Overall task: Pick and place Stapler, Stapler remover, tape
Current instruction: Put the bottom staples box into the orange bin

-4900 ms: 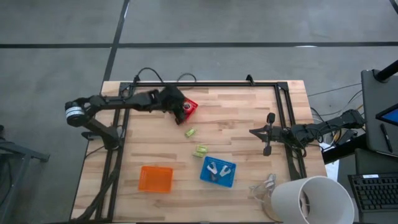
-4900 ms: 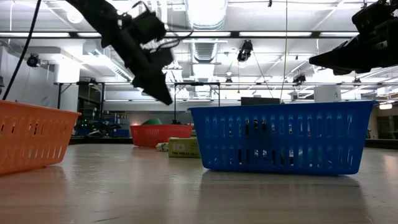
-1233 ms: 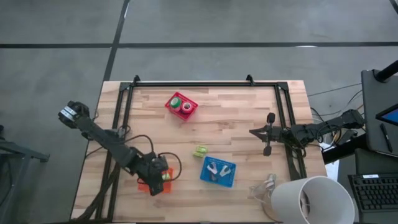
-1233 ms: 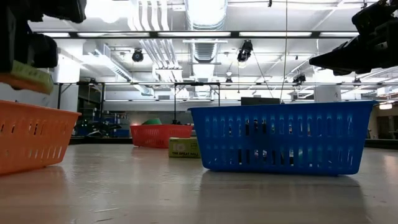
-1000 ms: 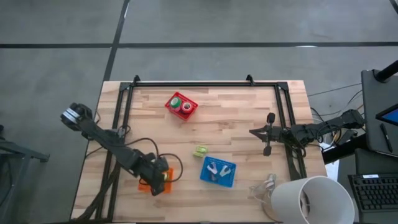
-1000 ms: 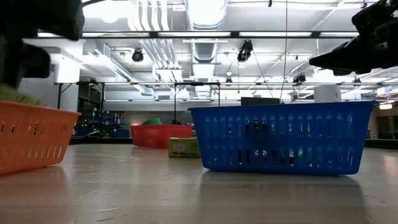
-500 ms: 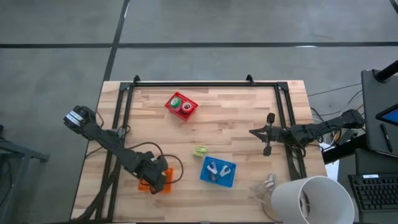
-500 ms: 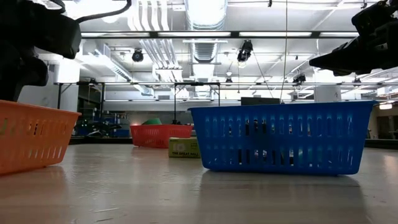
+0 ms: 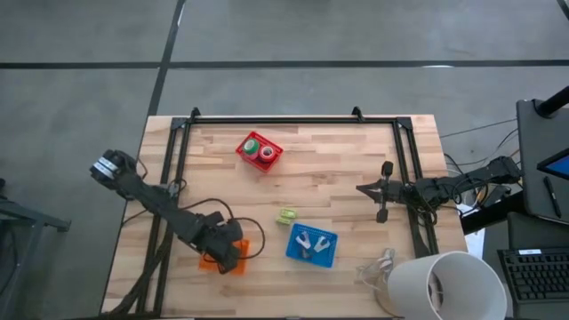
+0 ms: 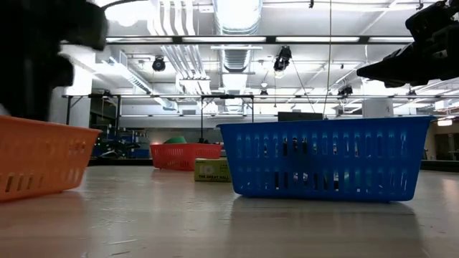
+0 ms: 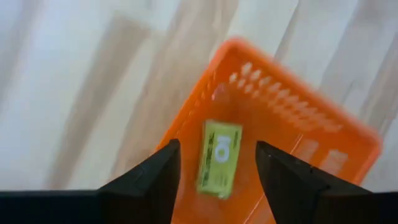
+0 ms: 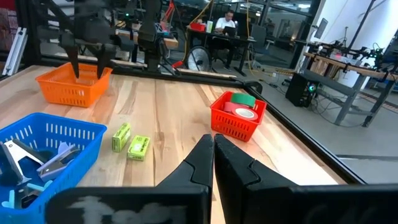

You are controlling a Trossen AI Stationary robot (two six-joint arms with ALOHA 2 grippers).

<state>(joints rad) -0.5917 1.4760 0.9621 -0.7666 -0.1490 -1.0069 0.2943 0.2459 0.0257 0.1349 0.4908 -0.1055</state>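
Your orange basket (image 9: 216,257) sits near the table's front left, and one green staple box (image 11: 219,158) lies flat on its floor. The left gripper (image 11: 214,163) hangs just above that basket with its fingers (image 11: 151,175) spread apart, released, the box showing between them but untouched.

The red basket (image 9: 260,151) at the back holds the tape: a green roll (image 9: 252,146) and a pink-red roll (image 9: 266,153), side by side. The blue basket (image 9: 311,245) toward the front holds silvery staple removers (image 9: 308,242).

Two more green staple boxes (image 12: 131,142) lie together on the bare wood between the blue and red baskets, near the blue one.

Your right gripper (image 12: 213,144) waits at the table's right side, raised, its fingers pressed together on nothing. A large white cylinder (image 9: 442,284) stands off the front right corner.
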